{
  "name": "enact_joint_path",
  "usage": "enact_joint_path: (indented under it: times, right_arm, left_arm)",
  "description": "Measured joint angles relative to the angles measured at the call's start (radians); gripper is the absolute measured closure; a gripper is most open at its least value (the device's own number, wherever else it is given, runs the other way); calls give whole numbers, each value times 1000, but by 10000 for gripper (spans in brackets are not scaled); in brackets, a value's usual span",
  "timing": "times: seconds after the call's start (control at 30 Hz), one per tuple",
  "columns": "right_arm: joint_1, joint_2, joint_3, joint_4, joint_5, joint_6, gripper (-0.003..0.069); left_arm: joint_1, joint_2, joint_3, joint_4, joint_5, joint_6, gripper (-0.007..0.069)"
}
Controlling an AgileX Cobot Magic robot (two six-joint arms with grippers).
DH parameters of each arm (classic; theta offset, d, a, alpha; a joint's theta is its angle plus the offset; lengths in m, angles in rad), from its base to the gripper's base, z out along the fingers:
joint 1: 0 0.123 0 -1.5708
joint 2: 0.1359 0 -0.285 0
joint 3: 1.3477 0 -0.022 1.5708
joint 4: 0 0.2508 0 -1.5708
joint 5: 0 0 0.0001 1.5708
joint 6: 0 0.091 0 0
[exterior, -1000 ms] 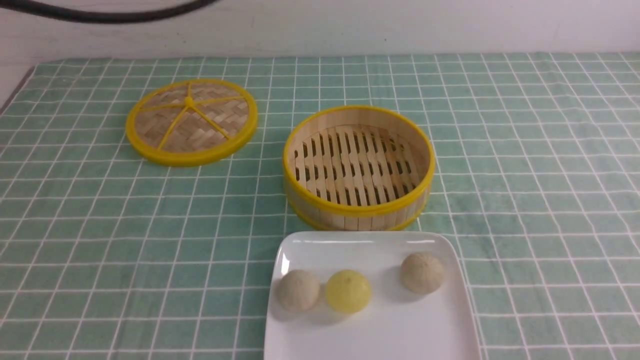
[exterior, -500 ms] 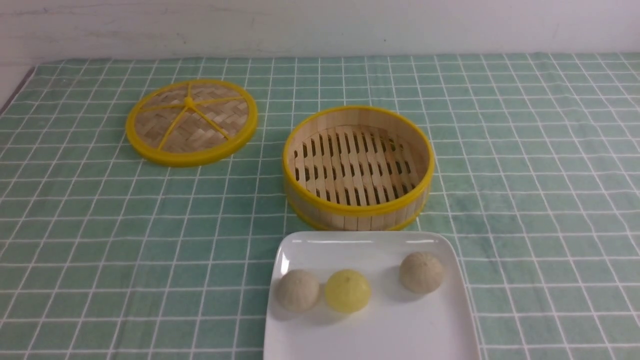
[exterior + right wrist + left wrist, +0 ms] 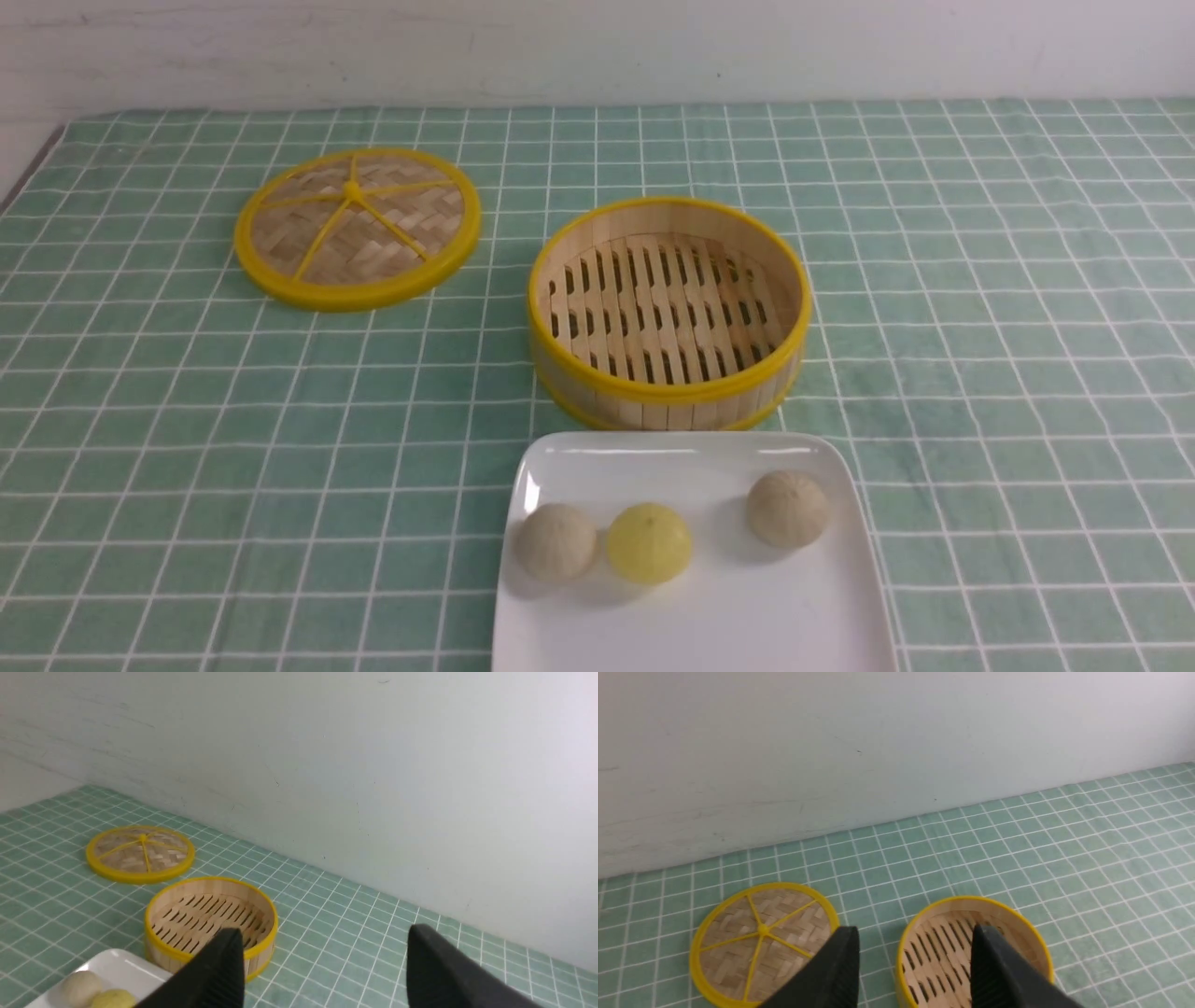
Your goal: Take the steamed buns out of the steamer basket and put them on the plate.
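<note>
- In front of the basket (image 3: 667,397), the plate (image 3: 747,616) holds a beige bun (image 3: 556,541) beside the yellow bun (image 3: 650,543), with a second beige bun (image 3: 787,508) set apart.
- Left of the basket lies the lid (image 3: 358,227).
- The left gripper (image 3: 915,933) and right gripper (image 3: 325,931) (wrist views only) stand spread, empty.

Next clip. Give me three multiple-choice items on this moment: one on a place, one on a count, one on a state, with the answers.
1. Where do the buns lie?
A. in the basket
B. on the plate
C. on the lid

2. How many buns are yellow?
A. one
B. two
C. three

3. The basket is:
A. covered
B. empty
C. tipped over

Answers:
1 B: all three sit on the white plate.
2 A: one is yellow and the other two are pale.
3 B: it stands upright with only bare slats inside, and the lid lies apart from it.
</note>
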Motion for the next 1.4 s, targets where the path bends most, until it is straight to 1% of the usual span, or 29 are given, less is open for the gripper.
enact_joint_path:
  times: [0.03,0.07,0.1,0.13,0.17,0.3,0.37,0.5,0.63,0.67,0.7,0.73,0.93,1.03,1.13,1.23,1.3,1.4]
  right_arm:
    - [0,-47,77,-9,-62,0,193]
    - [0,-54,90,-10,-73,0,193]
    - [0,-104,177,-28,-154,0,193]
    - [0,-117,202,-31,-178,0,193]
    - [0,-158,286,-48,-259,0,193]
    - [0,-215,504,-99,-422,0,195]
    - [0,-219,606,-104,-476,0,195]
    - [0,-219,776,-104,-533,10,197]
    - [0,-219,877,-103,-612,85,223]
    - [0,-219,881,-103,-615,89,225]
    - [0,-219,908,-103,-625,125,245]
    - [0,-219,912,-103,-625,125,248]
    - [0,-219,957,-109,-565,244,365]
    - [0,-219,957,-137,-523,299,428]
    - [0,-219,965,-175,-494,397,480]
    - [0,-219,988,-225,-498,471,501]
    - [0,-219,1016,-289,-507,525,510]
    - [0,-219,1050,-367,-523,570,512]
  left_arm:
    - [0,0,0,-12,0,0,277]
    - [0,0,0,-16,0,0,277]
    - [0,0,0,-24,0,0,277]
    - [0,0,0,-27,0,0,277]
    - [0,0,0,-33,0,0,277]
    - [0,0,0,-53,0,0,277]
    - [0,0,0,-64,0,0,277]
    - [0,0,0,-70,4,4,277]
    - [0,0,0,-72,12,4,277]
    - [0,0,0,-72,14,5,277]
    - [0,0,0,-72,15,6,277]
    - [0,0,0,-72,15,6,277]
    - [0,0,0,-72,15,24,277]
    - [0,0,0,-72,15,32,277]
    - [0,0,0,-72,15,36,277]
    - [0,0,0,-72,15,37,277]
    - [0,0,0,-72,16,43,277]
    - [0,0,0,-72,16,52,277]
